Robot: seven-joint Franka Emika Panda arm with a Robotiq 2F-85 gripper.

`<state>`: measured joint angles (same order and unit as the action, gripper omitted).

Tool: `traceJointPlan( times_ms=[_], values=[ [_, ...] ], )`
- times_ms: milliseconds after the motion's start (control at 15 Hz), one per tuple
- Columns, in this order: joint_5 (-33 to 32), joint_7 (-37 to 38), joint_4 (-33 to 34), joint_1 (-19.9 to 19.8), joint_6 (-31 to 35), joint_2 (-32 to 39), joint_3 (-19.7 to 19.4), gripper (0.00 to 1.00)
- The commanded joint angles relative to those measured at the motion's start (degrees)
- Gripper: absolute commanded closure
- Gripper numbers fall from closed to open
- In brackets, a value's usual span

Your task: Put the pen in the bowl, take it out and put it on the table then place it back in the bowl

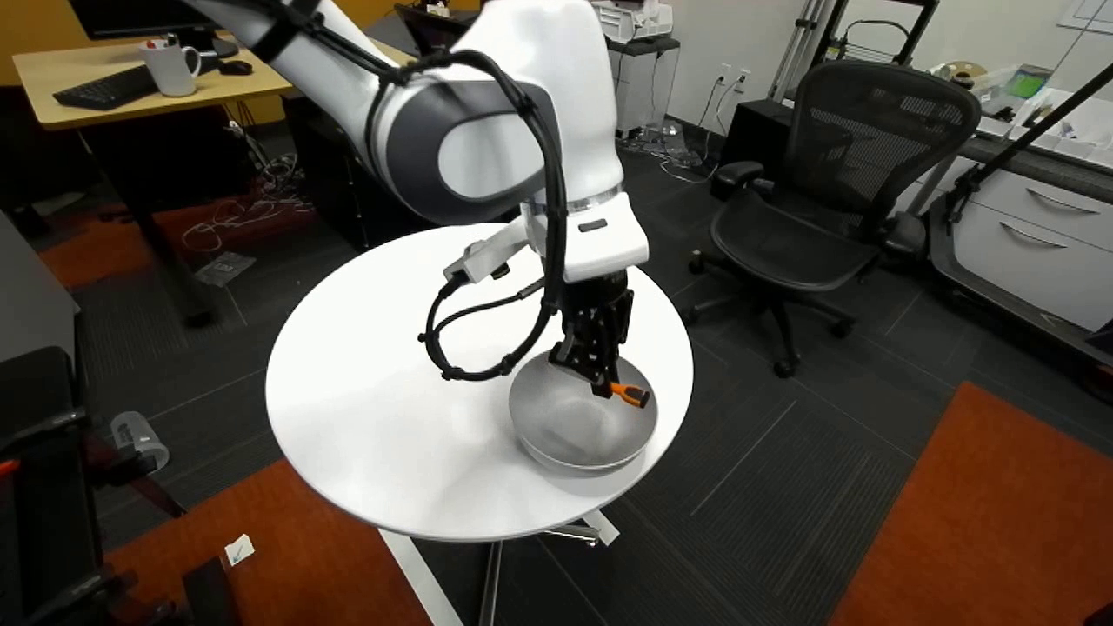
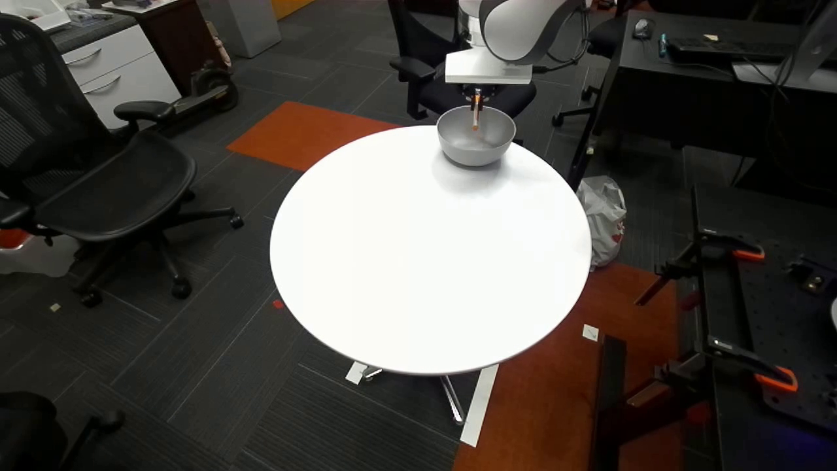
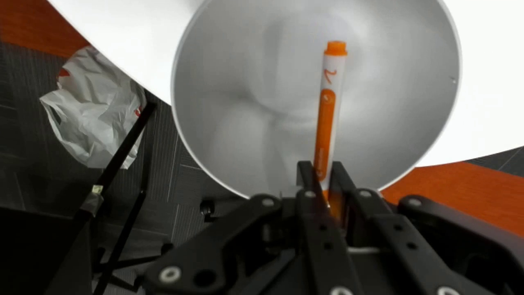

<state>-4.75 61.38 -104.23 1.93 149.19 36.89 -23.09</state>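
My gripper [image 3: 321,169] is shut on the pen [image 3: 328,119], an orange and white marker, near one end in the wrist view. The rest of the pen sticks out beyond the fingertips over the inside of the silvery-grey bowl [image 3: 229,102]. In an exterior view the gripper [image 1: 600,387] is low over the bowl [image 1: 565,430], with the pen's orange end [image 1: 629,395] beside the fingertips. Another exterior view shows the pen [image 2: 476,119] in front of the bowl's [image 2: 474,153] inner wall. I cannot tell whether it touches the bowl. The bowl stands upright near the edge of the round white table [image 2: 418,261].
A black office chair [image 1: 809,217] stands near the table. A white plastic bag [image 2: 600,219] lies on the floor beside the table. A black bench [image 2: 771,327] with orange-handled clamps is nearby. A wooden desk [image 1: 52,69] with a mug stands at the back.
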Motion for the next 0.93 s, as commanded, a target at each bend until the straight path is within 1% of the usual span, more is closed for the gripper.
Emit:
traceJointPlan(
  times_ms=[0,267,467,600,733,800,867],
  values=[
    [-7.3,6.0,-9.1,7.0,5.0,-7.1,-4.7,0.97],
    [-19.1,15.3,-14.3,15.7,8.2,-10.7,-9.6,0.97],
    [-28.8,20.9,-17.4,20.5,9.7,-13.3,-10.5,0.97],
    [-35.7,23.7,-19.2,22.2,10.3,-15.1,-10.0,0.97],
    [-42.9,25.7,-20.5,21.6,10.7,-16.9,-7.8,0.97],
    [-45.8,26.2,-21.0,20.4,11.4,-17.6,-6.2,0.97],
    [-45.0,24.2,-22.1,23.0,13.1,-17.6,-8.5,0.97]
  ],
)
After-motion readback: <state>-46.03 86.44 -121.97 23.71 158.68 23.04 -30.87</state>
